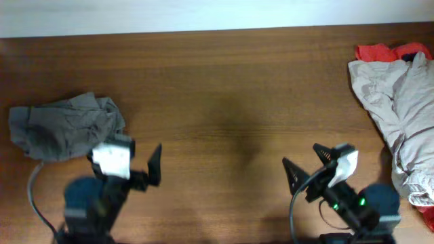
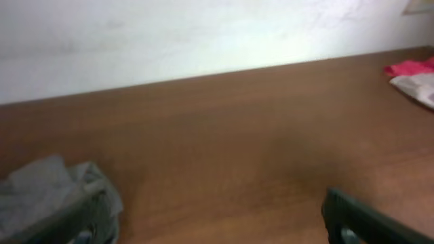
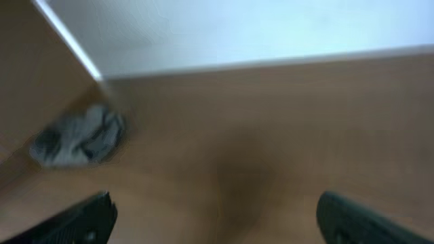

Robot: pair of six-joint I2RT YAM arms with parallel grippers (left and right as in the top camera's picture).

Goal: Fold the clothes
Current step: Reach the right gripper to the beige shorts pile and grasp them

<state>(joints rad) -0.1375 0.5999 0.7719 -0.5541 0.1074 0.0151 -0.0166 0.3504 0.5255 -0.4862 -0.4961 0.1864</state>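
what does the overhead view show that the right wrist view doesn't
Only overhead: the beige shorts and the red garment at the table's right edge, plus the left gripper, open. Only right wrist: no further clothes, just a broader stretch of pale wall. Both: the gray garment, the wooden table and the open right gripper.

Tabletop (image 1: 224, 88) warm brown, streaked with darker wood grain. Gray garment (image 1: 64, 125) at the left — plain, a muted mid-tone, paler in the folds. Beige shorts (image 1: 400, 102) at the right — light, plain. Red garment (image 1: 380, 52) behind them, bright and solid. Wall (image 1: 203, 13) beyond the tabletop flat white.
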